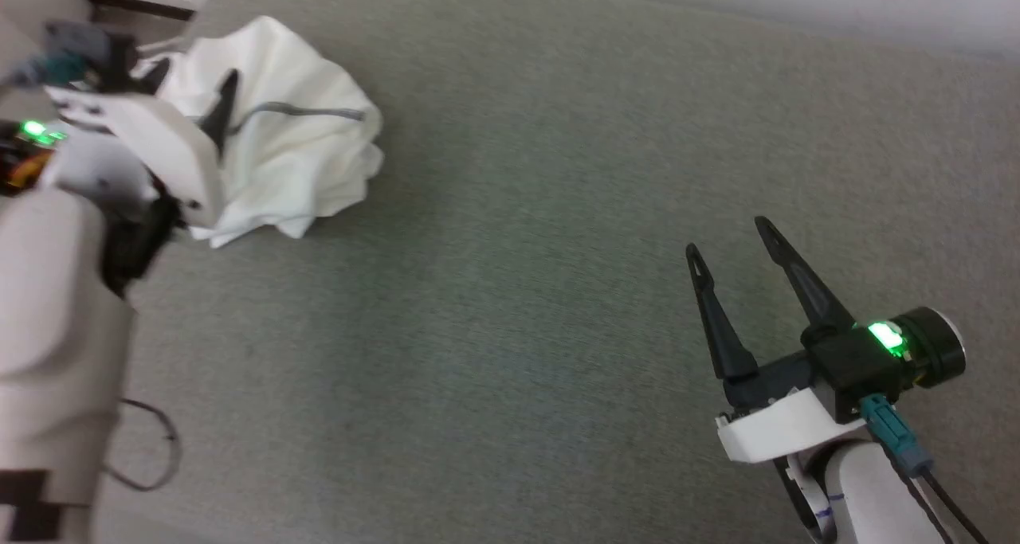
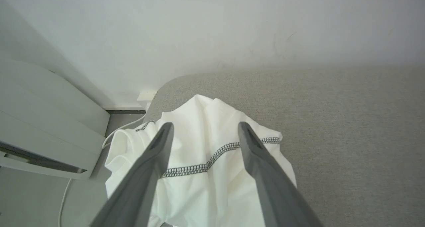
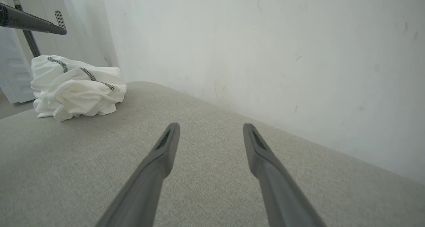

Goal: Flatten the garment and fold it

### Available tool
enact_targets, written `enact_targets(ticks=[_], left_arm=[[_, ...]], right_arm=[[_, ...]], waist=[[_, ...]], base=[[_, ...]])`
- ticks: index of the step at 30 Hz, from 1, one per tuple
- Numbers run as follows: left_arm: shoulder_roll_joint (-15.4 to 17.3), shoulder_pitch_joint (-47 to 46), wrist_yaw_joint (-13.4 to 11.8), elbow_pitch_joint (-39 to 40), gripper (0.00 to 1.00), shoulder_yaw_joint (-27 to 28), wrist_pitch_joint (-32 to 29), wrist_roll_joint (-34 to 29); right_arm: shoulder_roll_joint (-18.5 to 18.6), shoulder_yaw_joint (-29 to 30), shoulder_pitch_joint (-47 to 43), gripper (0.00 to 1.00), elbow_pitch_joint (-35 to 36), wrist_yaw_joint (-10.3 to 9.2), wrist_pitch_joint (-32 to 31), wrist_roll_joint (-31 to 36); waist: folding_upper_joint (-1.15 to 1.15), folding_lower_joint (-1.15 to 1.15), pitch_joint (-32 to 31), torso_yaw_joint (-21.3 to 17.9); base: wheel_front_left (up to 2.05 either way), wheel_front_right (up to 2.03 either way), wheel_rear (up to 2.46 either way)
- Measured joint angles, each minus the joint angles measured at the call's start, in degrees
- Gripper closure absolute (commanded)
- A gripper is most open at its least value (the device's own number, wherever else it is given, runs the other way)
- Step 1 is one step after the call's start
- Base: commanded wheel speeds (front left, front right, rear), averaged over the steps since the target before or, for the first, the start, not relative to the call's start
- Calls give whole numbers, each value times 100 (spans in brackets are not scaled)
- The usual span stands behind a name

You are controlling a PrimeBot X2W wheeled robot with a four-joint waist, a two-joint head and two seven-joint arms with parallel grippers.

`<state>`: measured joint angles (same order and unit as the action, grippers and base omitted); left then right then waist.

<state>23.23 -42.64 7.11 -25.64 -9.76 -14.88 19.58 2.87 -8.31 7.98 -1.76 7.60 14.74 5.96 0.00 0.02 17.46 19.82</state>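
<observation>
The garment (image 1: 295,154) lies as a crumpled heap at the far left corner of the grey padded worktop (image 1: 510,305), close to its left edge. The left gripper (image 2: 205,124) hangs just over the heap with its fingers apart, holding nothing. The right gripper (image 1: 727,236) is also spread and empty, well apart from the cloth, over bare worktop. For a good start I would close the left fingers on one outer layer near the dark stitched seam (image 2: 199,167) — not the whole bundle — then drag it toward the middle, because the corner gives little room to spread.
</observation>
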Motion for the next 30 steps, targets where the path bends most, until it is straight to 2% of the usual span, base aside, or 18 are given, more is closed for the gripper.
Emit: enact_targets(ticks=[4,7,11,13,16,17,18,23,25,27,30], left_arm=[[664,-449,0,-333,0,-459,-1055,606],[1123,-548,0,-563,0,-971,-2075,1047],[1530,-567,0,-893,0,-1133,-3106,1736],[1690,-560,0,-969,0,-1199,-3360,1929],[1824,-534,0,-999,0,-1195,-3392,2225],[1860,-517,-1,-1023,40,-1187,-3398,2332],[1901,-488,-1,-1017,100,-1196,-3395,2402],[1949,-467,-2,-993,100,-1223,-2906,2615],[1842,-421,-3,-1031,100,-1118,-2609,2881],[1645,-399,-2,-1033,100,-996,-2205,3159],[1594,-419,-1,-788,100,-1049,-1473,3136]], right_arm=[[0,-63,124,0,136,0,0,-58],[1,-69,160,0,189,1,0,-87],[-1,-78,205,0,208,0,0,-107],[1,-75,226,0,216,0,0,-144],[1,-60,232,0,222,1,0,-171],[1,-58,232,0,221,0,0,-181],[1,-47,231,0,218,0,0,-193],[3,38,226,0,120,0,0,-192],[2,68,222,0,67,0,0,-196],[-1,96,201,0,8,1,0,-247],[3,152,98,0,-91,0,0,-322]], waist=[[0,1,304,-333],[0,0,513,-582],[0,-1,758,-884],[0,-1,861,-1025],[0,-1,994,-1203],[0,-1,1029,-1251],[0,-2,1059,-1295],[0,-1,1030,-1390],[0,-1,943,-1404],[0,-1,820,-1412],[0,-1,572,-1413]], base=[[0,0,0],[0,0,0],[0,0,0],[0,0,0],[0,0,0],[0,0,0],[0,0,0],[0,0,0],[0,0,0],[0,0,0],[0,0,0]])
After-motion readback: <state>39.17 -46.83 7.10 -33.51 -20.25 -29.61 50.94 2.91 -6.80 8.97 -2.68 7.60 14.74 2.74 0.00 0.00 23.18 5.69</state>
